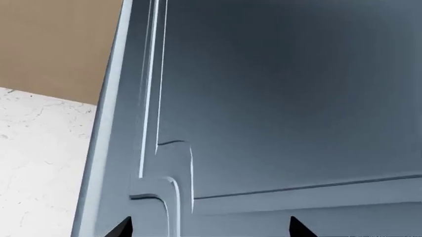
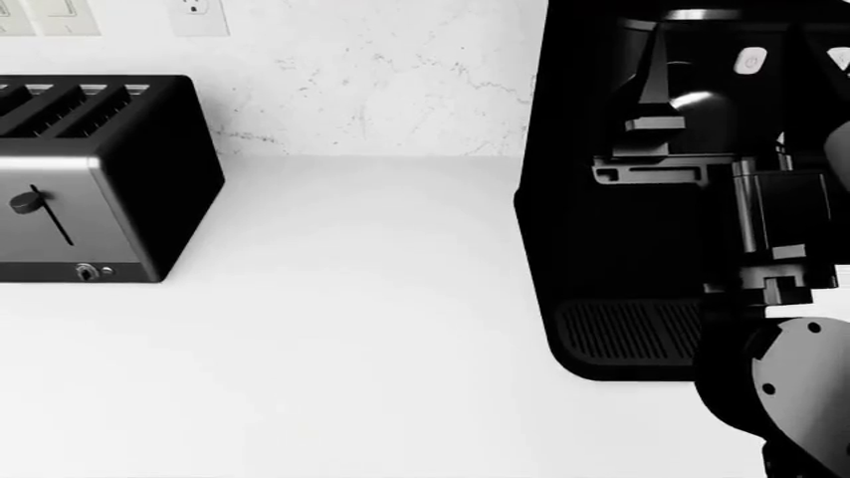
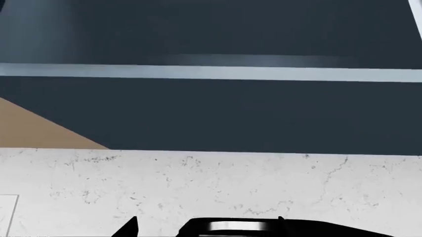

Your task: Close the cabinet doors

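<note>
A blue-grey cabinet door (image 1: 283, 98) with raised panel moulding fills the left wrist view, very close. Its outer edge (image 1: 105, 123) shows against brown wall and marble beyond. My left gripper (image 1: 211, 229) is open just in front of the door face, with only its dark fingertips (image 1: 124, 228) showing and nothing between them. In the right wrist view, dark blue cabinet fronts (image 3: 211, 113) with a pale strip (image 3: 211, 72) hang above the marble backsplash. My right gripper (image 3: 205, 229) is open and empty, below the cabinets. The head view shows no cabinet doors.
A black toaster (image 2: 94, 179) stands on the white counter (image 2: 345, 329) at the left. A black coffee machine (image 2: 624, 199) stands at the right, its top (image 3: 264, 228) also under the right gripper. My right arm (image 2: 783, 378) rises at the right edge. Wall outlet (image 2: 197, 15).
</note>
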### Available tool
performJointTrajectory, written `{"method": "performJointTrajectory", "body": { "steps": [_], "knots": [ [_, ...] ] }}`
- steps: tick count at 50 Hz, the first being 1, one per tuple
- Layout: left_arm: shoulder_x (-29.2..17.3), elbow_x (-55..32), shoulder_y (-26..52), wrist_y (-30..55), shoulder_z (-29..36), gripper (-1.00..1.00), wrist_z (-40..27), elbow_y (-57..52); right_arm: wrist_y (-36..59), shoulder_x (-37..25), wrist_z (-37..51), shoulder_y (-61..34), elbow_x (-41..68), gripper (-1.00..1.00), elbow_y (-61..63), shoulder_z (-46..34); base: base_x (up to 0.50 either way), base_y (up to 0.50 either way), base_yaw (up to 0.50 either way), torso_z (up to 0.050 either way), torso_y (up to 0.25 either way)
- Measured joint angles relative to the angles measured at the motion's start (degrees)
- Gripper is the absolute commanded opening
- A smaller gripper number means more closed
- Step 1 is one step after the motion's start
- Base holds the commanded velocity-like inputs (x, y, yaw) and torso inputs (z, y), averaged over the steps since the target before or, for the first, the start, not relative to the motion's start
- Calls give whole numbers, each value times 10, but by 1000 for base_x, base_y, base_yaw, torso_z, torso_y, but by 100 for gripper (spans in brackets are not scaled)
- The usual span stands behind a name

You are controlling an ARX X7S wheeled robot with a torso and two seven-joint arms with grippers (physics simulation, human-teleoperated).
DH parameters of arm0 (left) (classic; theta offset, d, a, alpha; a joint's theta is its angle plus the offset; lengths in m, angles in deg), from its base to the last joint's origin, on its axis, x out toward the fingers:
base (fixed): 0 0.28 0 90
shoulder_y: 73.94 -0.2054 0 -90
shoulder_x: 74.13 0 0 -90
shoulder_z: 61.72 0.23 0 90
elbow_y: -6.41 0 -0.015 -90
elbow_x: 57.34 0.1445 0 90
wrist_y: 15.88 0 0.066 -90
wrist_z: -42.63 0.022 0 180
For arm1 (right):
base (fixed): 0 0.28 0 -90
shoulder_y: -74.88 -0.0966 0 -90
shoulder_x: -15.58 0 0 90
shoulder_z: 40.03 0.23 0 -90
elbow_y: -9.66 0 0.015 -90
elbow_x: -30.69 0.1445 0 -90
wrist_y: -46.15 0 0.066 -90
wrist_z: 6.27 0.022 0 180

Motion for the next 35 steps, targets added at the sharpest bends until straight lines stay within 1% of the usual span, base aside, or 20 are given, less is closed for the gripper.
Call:
{"method": "performJointTrajectory", "body": {
  "steps": [21,35],
  "knots": [
    [61,27,11,-6,30,100,37,80,1,2,-1,1,-2,100,3,1,0,0,0,0,0],
    [83,78,10,-14,48,100,43,101,8,4,1,-1,-12,100,3,-2,0,0,0,0,0]
  ]
}}
